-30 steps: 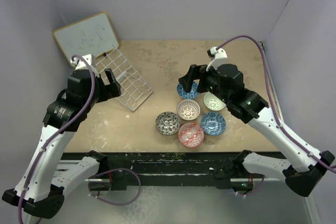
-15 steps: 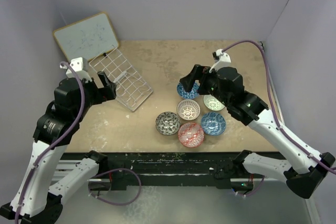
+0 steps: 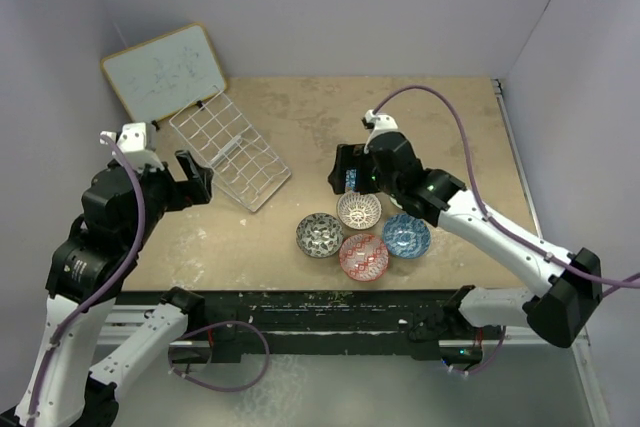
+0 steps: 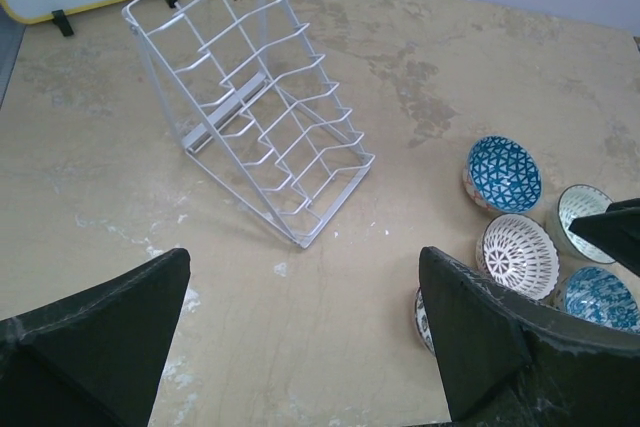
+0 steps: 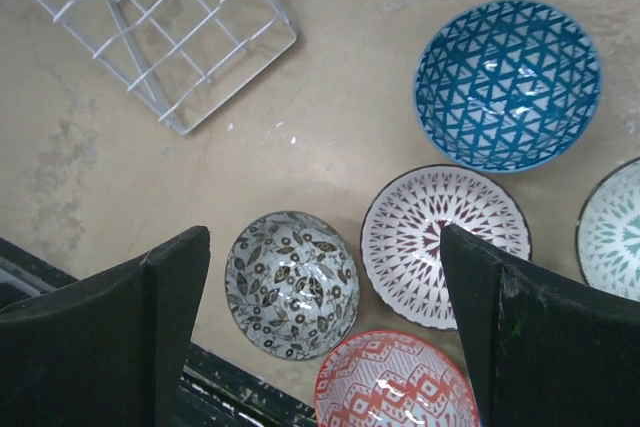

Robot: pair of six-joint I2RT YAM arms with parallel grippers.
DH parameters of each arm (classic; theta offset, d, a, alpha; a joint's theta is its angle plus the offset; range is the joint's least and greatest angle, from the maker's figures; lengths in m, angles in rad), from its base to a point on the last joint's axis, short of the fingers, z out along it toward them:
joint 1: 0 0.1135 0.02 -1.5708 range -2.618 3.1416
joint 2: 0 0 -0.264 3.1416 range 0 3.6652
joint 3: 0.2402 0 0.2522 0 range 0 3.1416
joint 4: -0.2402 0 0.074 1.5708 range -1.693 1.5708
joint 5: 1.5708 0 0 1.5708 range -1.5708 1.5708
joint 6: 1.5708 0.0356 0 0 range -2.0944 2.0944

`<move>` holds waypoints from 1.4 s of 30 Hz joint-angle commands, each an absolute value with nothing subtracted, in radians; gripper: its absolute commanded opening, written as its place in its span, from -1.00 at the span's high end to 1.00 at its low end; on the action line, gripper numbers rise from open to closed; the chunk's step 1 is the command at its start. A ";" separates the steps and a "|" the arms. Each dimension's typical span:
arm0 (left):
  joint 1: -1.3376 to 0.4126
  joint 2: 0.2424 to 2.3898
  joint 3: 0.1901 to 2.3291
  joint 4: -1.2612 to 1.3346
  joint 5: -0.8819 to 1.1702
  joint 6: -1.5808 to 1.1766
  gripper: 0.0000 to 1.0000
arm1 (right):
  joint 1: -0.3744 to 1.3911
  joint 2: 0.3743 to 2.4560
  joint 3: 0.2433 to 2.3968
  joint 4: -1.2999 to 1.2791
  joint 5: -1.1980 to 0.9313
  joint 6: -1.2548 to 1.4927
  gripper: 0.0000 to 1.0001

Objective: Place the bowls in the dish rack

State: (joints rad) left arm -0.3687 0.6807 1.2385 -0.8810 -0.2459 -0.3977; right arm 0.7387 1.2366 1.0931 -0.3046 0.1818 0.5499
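Beige, scuffed tabletop (image 3: pixel 300 117) enclosed by plain grey walls (image 3: pixel 350 7).

Dish rack (image 3: pixel 232 152): white wire grid, tilted, upper left of the overhead frame, just beside a whiteboard (image 3: pixel 165 72) further up and left. It holds no bowl.

Bowls (image 3: pixel 359 209): all six sit on the table in a tight cluster, lower centre of the overhead frame, well apart from the rack. Right wrist view shows a blue bowl (image 5: pixel 508 82) upper right, a cream bowl (image 5: pixel 445 242) at centre, a dark grey bowl (image 5: pixel 292 282) lower centre, a red bowl (image 5: pixel 395 387) at the bottom edge and a pale bowl (image 5: pixel 612 232) cut by the right edge. A second blue bowl (image 3: pixel 406 235) shows lower right in the cluster overhead.

Right gripper (image 5: pixel 322 247): fingers spread wide, nothing between them, hovering over the cluster. Left gripper (image 4: pixel 305 257): fingers also spread and empty, facing the rack.

Assessment: the first pick appears to be still ahead, by the right arm. Recommended practice: take an outer bowl first. The upper-right blue one has bare table above and left of it in the wrist view, whereas the cream bowl is hemmed in by neighbours. Descend with one finger inside the rim and one outside, and close on the wall, not across the full width. Lift straight up before travelling, so adjacent bowls are not nudged. Seat the bowl on edge between the rack's wires.
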 commanded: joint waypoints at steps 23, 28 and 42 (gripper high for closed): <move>-0.367 0.572 1.295 -0.978 -0.343 -0.428 -0.98 | 1.167 1.733 1.299 -0.420 0.310 0.659 -0.42; -0.368 0.559 1.283 -0.985 -0.341 -0.435 -0.98 | 1.173 1.788 1.326 -0.474 0.375 0.671 -0.30; -0.366 0.531 1.255 -1.000 -0.358 -0.431 -0.98 | 1.194 1.880 1.369 -0.513 0.425 0.679 0.02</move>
